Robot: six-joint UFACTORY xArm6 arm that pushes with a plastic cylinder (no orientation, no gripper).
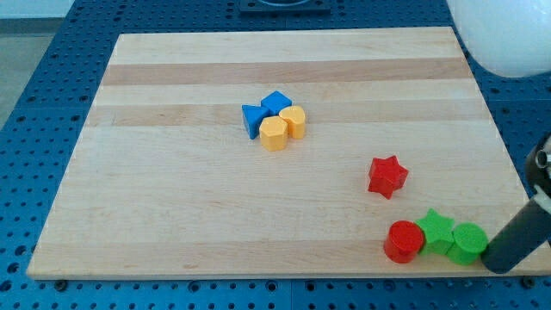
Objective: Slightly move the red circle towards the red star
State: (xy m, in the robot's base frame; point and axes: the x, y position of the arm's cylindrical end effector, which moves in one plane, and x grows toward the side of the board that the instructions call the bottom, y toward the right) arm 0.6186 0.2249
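The red circle (403,241) lies near the board's bottom right edge, touching a green star (436,231) on its right. The red star (387,176) sits above it, slightly to the left, with a gap between them. A green circle (468,243) sits to the right of the green star. My rod comes in from the view's right; my tip (497,263) rests at the board's bottom right corner, right beside the green circle and well to the right of the red circle.
A cluster sits in the upper middle of the wooden board (172,172): a blue triangle (253,119), a blue cube (276,103), a yellow hexagon (274,133) and a yellow block (294,121). A white rounded object (508,34) fills the top right corner.
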